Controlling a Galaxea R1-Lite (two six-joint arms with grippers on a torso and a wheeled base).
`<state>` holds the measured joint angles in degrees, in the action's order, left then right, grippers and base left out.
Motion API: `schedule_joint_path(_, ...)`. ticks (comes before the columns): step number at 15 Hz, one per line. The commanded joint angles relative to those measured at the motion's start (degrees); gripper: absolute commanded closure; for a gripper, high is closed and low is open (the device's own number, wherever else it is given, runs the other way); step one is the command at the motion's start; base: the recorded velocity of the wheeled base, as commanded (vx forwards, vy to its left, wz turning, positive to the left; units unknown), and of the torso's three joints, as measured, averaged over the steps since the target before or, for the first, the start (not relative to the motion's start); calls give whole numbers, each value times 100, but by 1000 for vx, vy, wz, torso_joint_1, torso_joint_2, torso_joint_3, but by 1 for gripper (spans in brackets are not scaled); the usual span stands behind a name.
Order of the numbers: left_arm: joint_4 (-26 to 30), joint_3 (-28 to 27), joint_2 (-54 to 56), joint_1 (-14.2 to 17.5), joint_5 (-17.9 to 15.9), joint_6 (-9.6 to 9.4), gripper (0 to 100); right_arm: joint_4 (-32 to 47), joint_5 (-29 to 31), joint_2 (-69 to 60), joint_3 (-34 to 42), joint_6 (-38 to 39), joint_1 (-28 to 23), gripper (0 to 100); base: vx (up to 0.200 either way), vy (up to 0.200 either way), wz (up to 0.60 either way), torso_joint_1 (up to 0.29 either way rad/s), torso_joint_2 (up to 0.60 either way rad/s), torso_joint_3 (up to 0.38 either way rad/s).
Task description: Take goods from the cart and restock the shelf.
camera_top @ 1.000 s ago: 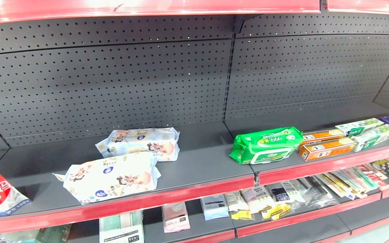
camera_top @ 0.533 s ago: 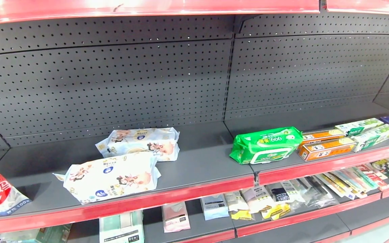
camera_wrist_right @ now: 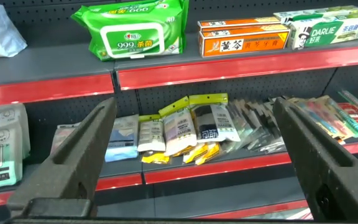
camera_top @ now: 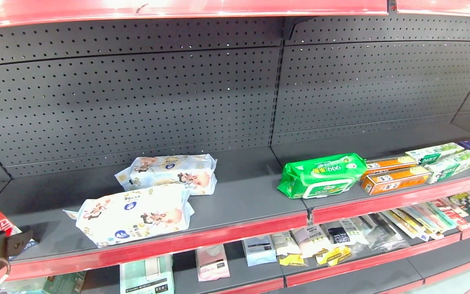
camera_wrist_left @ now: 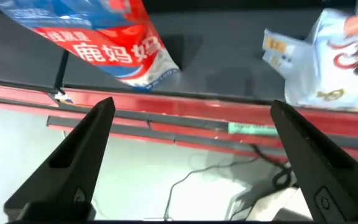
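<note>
- Black fingers of the left gripper [camera_wrist_left: 191, 162] stand wide apart with nothing between them, low in front of the red front edge of the dark grey metal shelf [camera_wrist_left: 229, 62].
- Just above that edge, a soft red, white and blue packet [camera_wrist_left: 114, 43] lies on the shelf at its left end.
- Right of the packet lies a white soft pack with cartoon print [camera_wrist_left: 334, 62], the front one of two. The second white printed pack [camera_top: 167, 171] lies just behind it, and the two overlap in the head view.
- The right gripper [camera_wrist_right: 194, 168] is also spread wide and holds nothing, level with the lower shelf of hanging sachets [camera_wrist_right: 185, 130].
- Above the sachets, on the upper shelf, a green soft pack of wipes [camera_wrist_right: 132, 28] lies flat near the front edge.
- Two long orange boxes [camera_wrist_right: 244, 40] lie side by side just right of the green pack.
- Green-and-white boxes [camera_wrist_right: 334, 25] follow farther right.
</note>
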<state>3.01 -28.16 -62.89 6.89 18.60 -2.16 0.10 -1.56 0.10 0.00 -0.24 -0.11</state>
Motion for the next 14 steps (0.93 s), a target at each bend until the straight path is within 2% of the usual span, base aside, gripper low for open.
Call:
schedule_joint_path(1, -11, -5, -399, 6, 3, -39, 0, -1, -2, 8, 0, -2, 2, 0, 0, 0, 0, 0, 0, 0)
schedule_joint_path(4, -11, 30, -672, 14, 12, -250, 0, -1, -2, 8, 0, -2, 2, 0, 0, 0, 0, 0, 0, 0)
schedule_joint_path(6, -108, 39, -979, 14, 12, -250, 0, -1, -2, 8, 0, -2, 2, 0, 0, 0, 0, 0, 0, 0)
schedule_joint_path(8, -494, 12, -1296, -3, 3, -268, 0, -1, -2, 8, 0, -2, 2, 0, 0, 0, 0, 0, 0, 0)
schedule_joint_path(12, -600, -128, -1568, -12, -41, -892, 0, -1, -2, 8, 0, -2, 2, 0, 0, 0, 0, 0, 0, 0)
schedule_joint_path(14, -828, -234, -1806, -117, -32, -909, 0, -1, -2, 8, 0, -2, 2, 0, 0, 0, 0, 0, 0, 0)
